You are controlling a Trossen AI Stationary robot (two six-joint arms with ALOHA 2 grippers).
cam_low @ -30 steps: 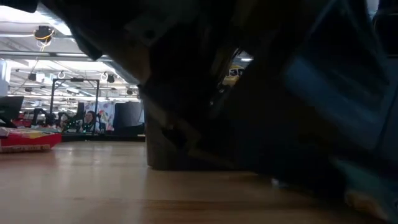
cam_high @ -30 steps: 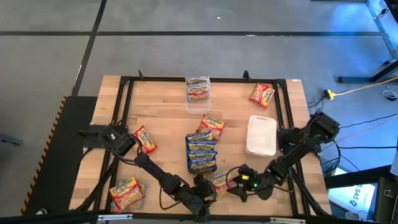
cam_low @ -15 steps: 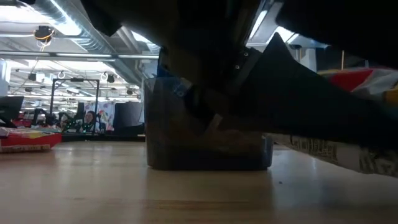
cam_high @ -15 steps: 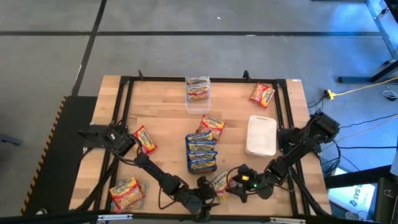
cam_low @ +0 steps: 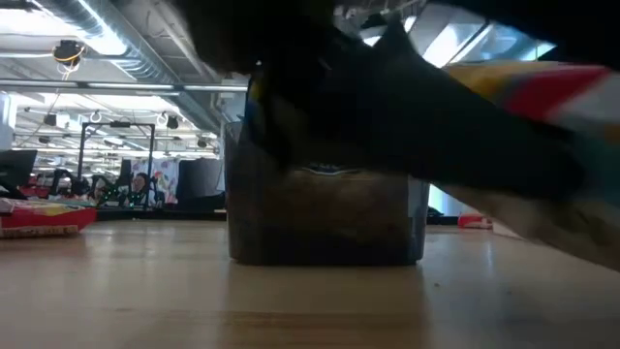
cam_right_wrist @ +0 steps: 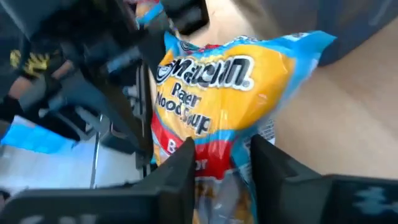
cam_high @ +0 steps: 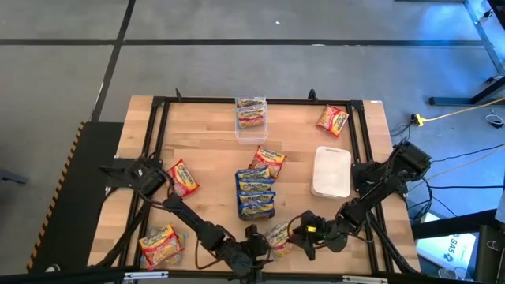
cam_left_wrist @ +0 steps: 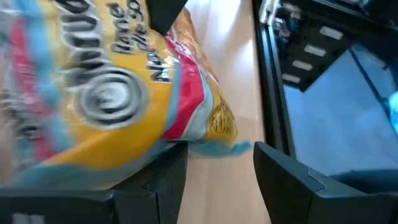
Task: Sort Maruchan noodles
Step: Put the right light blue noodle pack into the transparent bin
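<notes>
Where the two arms meet at the near edge of the wooden tabletop (cam_high: 205,158), one crinkly Maruchan packet (cam_high: 278,235), yellow-orange with a red band and blue trim, sits between both claws. The right claw (cam_high: 295,234) grasps one end of it; the left claw (cam_high: 260,242) stands parted beside the other end, and whether it touches cannot be told. A dark tray (cam_high: 256,194) stacked with blue-banded packets lies just behind. A smooth white tray (cam_high: 331,171) and a clear tub (cam_high: 251,115) sit farther off.
</notes>
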